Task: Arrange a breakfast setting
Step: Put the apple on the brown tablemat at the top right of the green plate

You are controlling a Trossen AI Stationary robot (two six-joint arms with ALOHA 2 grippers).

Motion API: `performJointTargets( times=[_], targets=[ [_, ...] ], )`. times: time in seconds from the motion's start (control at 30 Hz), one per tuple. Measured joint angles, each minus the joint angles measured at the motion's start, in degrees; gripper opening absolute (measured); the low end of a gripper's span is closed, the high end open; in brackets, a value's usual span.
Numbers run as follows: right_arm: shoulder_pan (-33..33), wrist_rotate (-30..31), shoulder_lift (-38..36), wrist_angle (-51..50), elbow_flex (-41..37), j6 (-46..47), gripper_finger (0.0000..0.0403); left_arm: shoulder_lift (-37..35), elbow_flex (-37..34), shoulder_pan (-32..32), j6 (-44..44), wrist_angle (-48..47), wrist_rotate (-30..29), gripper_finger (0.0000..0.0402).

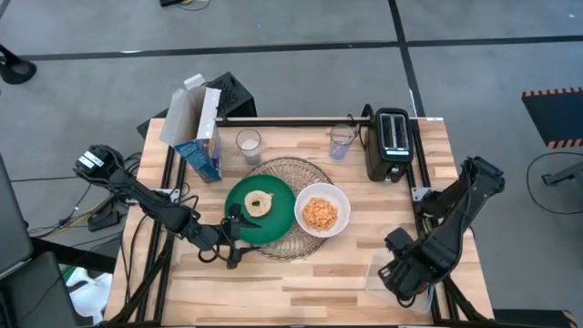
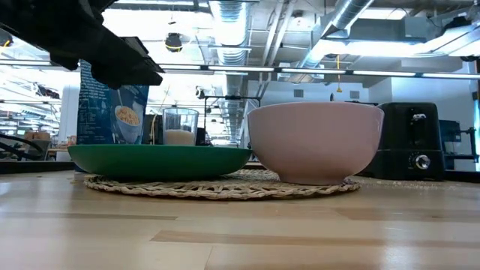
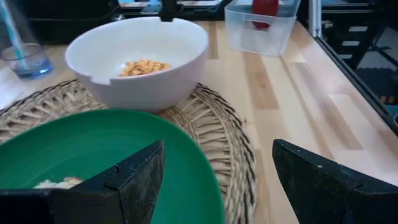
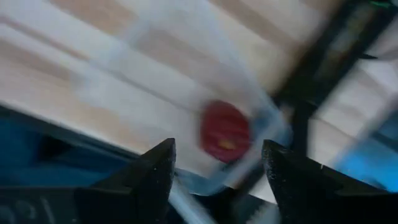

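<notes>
The round woven mat [image 1: 290,208] is located at the tabletop centre, carrying the green plate [image 1: 275,221] with the pale bagel [image 1: 258,202] and the white bowl [image 1: 322,210] of orange cereal [image 1: 320,213]. The left gripper [image 1: 235,239] is positioned at the plate's near edge, fingers spread wide, empty. The right gripper [image 4: 217,171] is held over the clear plastic tub [image 1: 381,271] at the near right corner, fingers parted above the small red apple [image 4: 225,132].

We find no readable text; print on the tall blue cardboard cereal box [image 2: 112,105] is too small to make out.
</notes>
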Motion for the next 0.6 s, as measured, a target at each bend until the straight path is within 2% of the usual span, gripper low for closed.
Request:
performJointTargets(
  times=[0.13, 0.33, 0.6],
  targets=[
    [0.82, -4.21, 2.41, -1.4, -0.02, -0.12, 0.0282, 0.35, 0.0, -0.02, 0.65, 0.46, 2.7, 0.0281],
    [2.55, -3.87, 2.74, -0.74, -0.02, -4.27, 0.0284, 0.35, 0.0, -0.01, 0.45, 0.76, 2.82, 0.0281],
    [2.54, -2.74, 2.92, -1.06, -0.02, -1.11, 0.0284, 0.35, 0.0, -0.02, 0.31, 0.79, 2.83, 0.0281]
  ],
)
